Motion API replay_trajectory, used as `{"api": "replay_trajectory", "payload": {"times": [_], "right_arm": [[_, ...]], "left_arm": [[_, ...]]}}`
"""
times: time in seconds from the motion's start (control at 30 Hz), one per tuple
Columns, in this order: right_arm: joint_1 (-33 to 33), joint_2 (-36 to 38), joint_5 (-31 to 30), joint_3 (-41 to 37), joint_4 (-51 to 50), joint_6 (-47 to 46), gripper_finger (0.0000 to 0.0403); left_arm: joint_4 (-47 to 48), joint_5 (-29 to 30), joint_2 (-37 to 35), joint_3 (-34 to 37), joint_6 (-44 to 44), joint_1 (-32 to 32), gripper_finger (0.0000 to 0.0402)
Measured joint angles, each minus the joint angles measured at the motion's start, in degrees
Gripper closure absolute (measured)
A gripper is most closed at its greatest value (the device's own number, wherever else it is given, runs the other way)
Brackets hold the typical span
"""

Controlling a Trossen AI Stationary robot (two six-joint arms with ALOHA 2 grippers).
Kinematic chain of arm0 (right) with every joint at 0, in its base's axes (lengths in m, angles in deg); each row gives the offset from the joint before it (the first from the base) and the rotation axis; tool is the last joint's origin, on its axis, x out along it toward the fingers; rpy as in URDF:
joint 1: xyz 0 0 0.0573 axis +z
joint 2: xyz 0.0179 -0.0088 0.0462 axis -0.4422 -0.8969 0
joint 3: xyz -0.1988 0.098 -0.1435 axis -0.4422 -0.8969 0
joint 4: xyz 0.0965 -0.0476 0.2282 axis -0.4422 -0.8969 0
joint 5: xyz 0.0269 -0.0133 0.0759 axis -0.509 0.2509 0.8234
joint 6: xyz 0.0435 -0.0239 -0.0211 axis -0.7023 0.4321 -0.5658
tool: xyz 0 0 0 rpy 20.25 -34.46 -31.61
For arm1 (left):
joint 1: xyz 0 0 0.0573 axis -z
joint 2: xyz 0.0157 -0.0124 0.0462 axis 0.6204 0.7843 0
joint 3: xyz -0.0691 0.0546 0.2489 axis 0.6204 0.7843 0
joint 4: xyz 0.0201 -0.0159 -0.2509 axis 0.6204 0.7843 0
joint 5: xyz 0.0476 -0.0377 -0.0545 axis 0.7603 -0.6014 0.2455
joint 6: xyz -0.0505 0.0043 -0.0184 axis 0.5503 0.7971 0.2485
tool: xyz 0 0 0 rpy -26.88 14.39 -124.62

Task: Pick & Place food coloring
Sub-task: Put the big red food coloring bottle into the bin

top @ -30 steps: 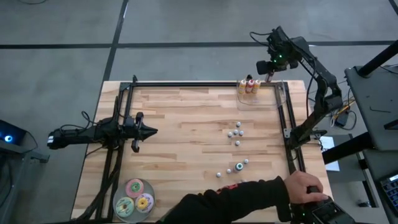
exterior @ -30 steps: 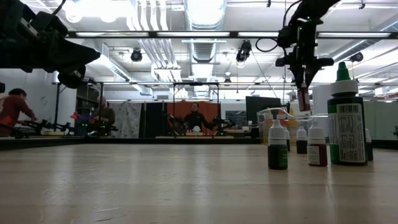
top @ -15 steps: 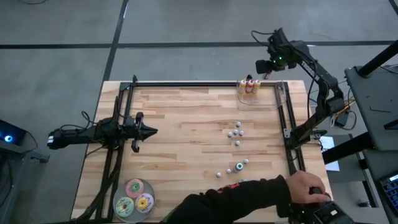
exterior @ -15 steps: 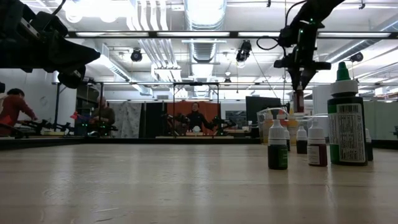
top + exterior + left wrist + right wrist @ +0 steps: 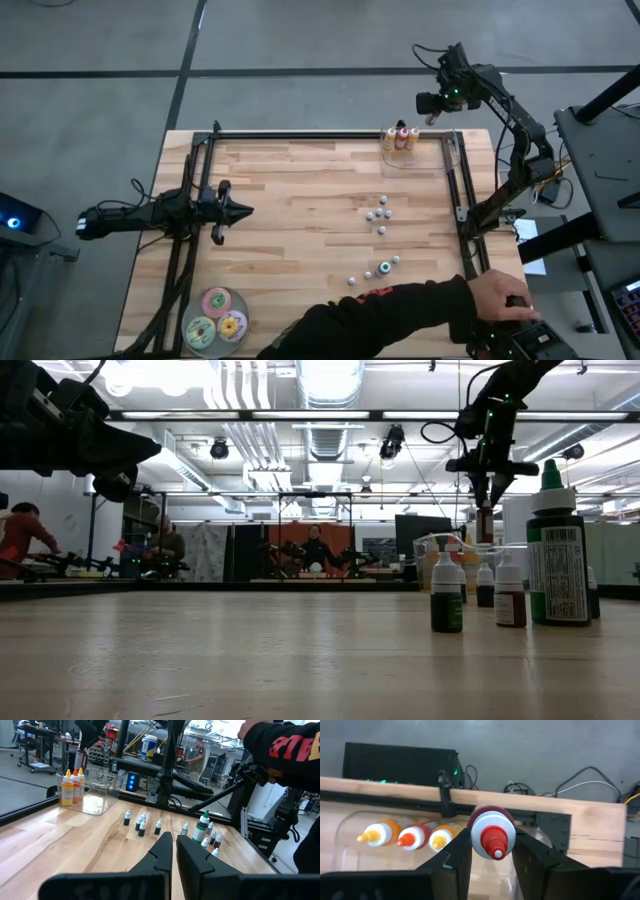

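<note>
Two black jointed arms (image 5: 505,110) trailing dark cables, each with a two-fingered pincer (image 5: 490,851).

right hand (image 5: 492,857) | grips red-tipped bottle (image 5: 492,832) | over clear tray (image 5: 357,827)

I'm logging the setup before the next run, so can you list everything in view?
Table: one, pale wood with a black frame.
Clear tub: one, at the far right corner.
Bottles in tub: three, yellow, red and orange.
Loose bottles: roughly nine, pale caps, in two clusters on the right half.
Discs: three, pink, green and yellow, at the near left corner.
People in the room behind: at least three, far off.
Person's sleeve: one, black, along the near edge; hand beyond the right edge.
Left gripper: jaws shut, waiting over the left side.
Right gripper: jaws shut on a red-tipped bottle, above the tub.
</note>
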Motion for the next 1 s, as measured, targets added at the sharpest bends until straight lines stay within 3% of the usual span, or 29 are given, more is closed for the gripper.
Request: {"api": "replay_trajectory", "payload": {"times": [0.23,0.47,0.7,1.0], "right_arm": [[0.01,0.00,0.31,-0.14,-2.16,2.91,0.0294],[0.01,0.00,0.73,-0.96,-3.41,14.35,0.0294],[0.01,0.00,5.56,-3.17,-1.36,22.76,0.0294],[0.01,-0.03,5.78,-7.25,0.82,21.55,0.0294]], "left_arm": [[0.00,0.02,0.00,0.00,0.00,0.00,0.0402],[-0.01,0.00,0.00,0.02,0.00,0.00,0.0402],[-0.01,0.00,0.00,0.02,0.01,0.00,0.0402],[0.00,0.00,0.00,0.00,0.01,0.00,0.0402]]}}
